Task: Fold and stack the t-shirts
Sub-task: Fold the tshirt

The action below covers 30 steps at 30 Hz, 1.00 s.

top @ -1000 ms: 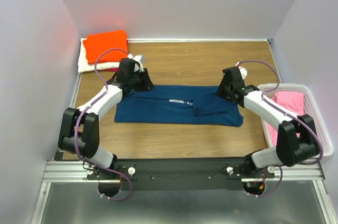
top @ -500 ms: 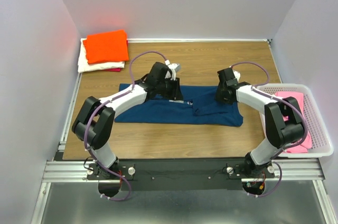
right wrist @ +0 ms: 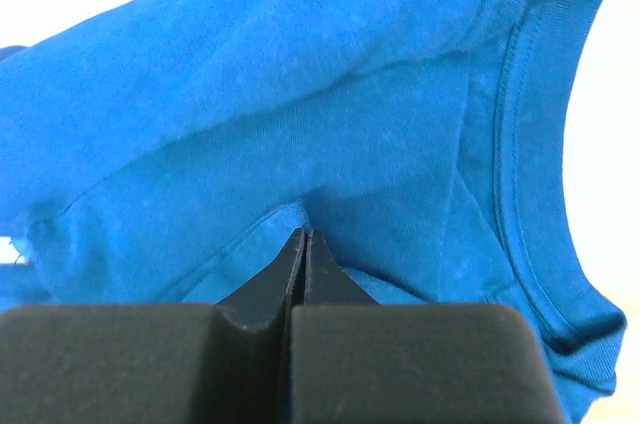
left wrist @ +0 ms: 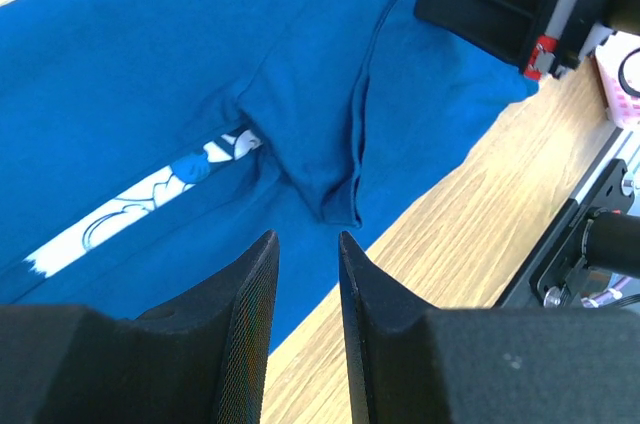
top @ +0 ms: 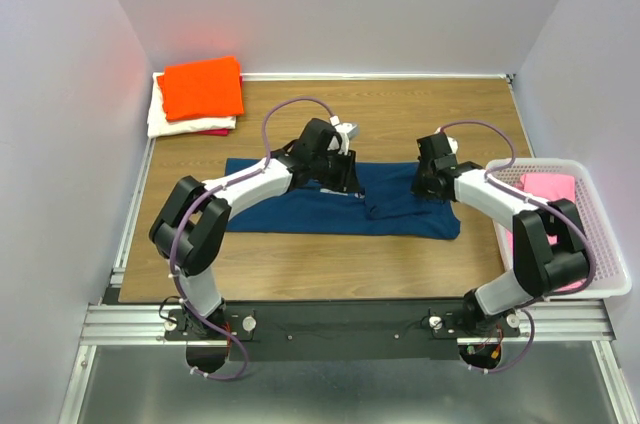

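Reaching inward; right gripper (right wrist: 303, 238) pinches navy t-shirt (top: 290, 214)

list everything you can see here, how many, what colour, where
navy t-shirt: 1, navy blue with a white print, laid across the table centre
orange t-shirt: 1, bright orange, top of the stack in the far left corner
cream-white t-shirt: 1, cream-white, under the orange one
red t-shirt: 1, red, a sliver at the bottom of the stack
pink t-shirt: 1, pink, in the basket
basket: 1, white, right side of the table
table: 1, brown wood
left gripper: 1, black, open, above the navy t-shirt's middle
right gripper: 1, black, shut, tips at the navy t-shirt near its collar
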Available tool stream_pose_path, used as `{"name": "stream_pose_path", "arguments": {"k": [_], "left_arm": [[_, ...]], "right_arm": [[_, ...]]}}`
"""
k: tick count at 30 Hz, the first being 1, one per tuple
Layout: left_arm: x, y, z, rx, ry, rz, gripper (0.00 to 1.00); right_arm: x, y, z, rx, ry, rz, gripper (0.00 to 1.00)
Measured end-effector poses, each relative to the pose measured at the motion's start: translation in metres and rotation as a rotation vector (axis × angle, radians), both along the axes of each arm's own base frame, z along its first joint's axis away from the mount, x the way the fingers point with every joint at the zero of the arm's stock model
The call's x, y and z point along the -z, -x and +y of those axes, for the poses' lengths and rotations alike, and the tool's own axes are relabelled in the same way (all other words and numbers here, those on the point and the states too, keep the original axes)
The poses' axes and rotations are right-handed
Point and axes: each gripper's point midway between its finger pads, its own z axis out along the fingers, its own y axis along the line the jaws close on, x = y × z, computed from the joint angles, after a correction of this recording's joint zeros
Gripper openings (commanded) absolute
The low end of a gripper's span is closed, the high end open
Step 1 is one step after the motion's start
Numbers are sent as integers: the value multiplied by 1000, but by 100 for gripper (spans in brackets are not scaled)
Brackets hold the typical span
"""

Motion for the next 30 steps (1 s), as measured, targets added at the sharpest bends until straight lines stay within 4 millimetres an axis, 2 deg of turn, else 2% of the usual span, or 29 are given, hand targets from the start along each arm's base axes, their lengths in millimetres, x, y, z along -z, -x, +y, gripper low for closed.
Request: {"name": "stream_pose_path", "arguments": {"k": [8,14,30], "left_arm": [[5,6,-11,30,-4,11,38],[15,12,-18,54,-14,34,38],[28,13,-24,65,-30,56,37]], "right_arm": [[-25,14,-4,4,-32,-72,3],[-30,31,-9,18,-44,-79,3],[-5,79,-21,109,-76,10,4]]}}
